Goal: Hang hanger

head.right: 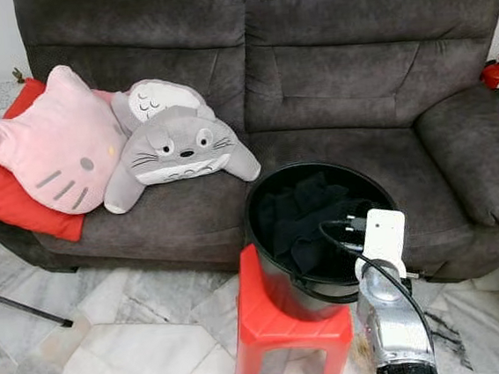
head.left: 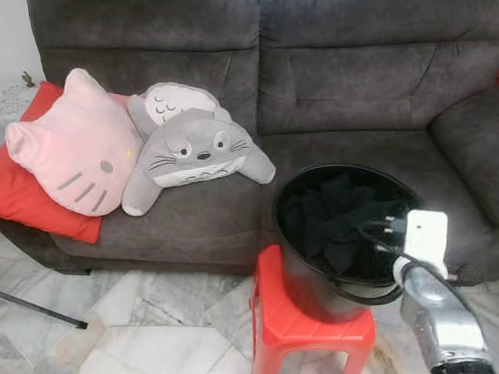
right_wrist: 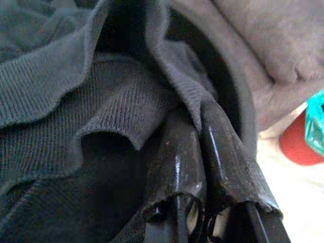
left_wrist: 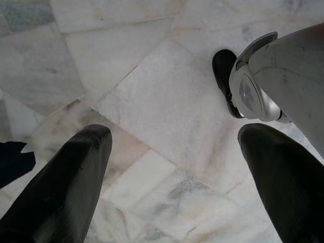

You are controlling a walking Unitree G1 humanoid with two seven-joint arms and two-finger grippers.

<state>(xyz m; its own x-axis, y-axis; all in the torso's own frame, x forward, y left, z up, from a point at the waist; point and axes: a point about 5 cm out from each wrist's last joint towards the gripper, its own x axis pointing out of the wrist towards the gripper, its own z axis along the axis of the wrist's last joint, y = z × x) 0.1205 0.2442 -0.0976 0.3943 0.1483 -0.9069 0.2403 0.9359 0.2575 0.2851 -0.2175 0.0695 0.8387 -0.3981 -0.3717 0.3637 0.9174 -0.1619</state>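
Grey suede sofa (head.left: 328, 82) fills the back of the head views, standing on a pale marble floor (head.left: 140, 339). On its left seat lie a pink cat cushion (head.left: 74, 151), a grey Totoro plush (head.left: 195, 152) and a red pillow (head.left: 12, 197). In front of the sofa a red plastic stool (head.left: 302, 323) carries a black bucket (head.left: 311, 274) stuffed with dark clothes (head.left: 332, 219). The right arm reaches forward over the bucket's near rim, wrist tipped down, so that the right pincer (head.right: 346, 226) dips into the clothes.

The left wrist view looks straight down at the floor: the left pincer (left_wrist: 174, 172) hangs idle with its fingers (left_wrist: 71, 177) well apart, beside the robot's own leg and foot.

The right wrist view is close on ribbed dark knit (right_wrist: 101, 116) inside the bucket. The right pincer's fingers (right_wrist: 223, 162) are together, with a fold of the knit nipped at their tips. No hanger can be made out in any view; if one is here it is probably buried under the cloth, which I cannot confirm.

The step in hand looks like pulling a garment out. I would lift slowly and straight up, clear of the rim, so the bucket does not tip off the stool, and check that the pinch holds more than a thin edge.
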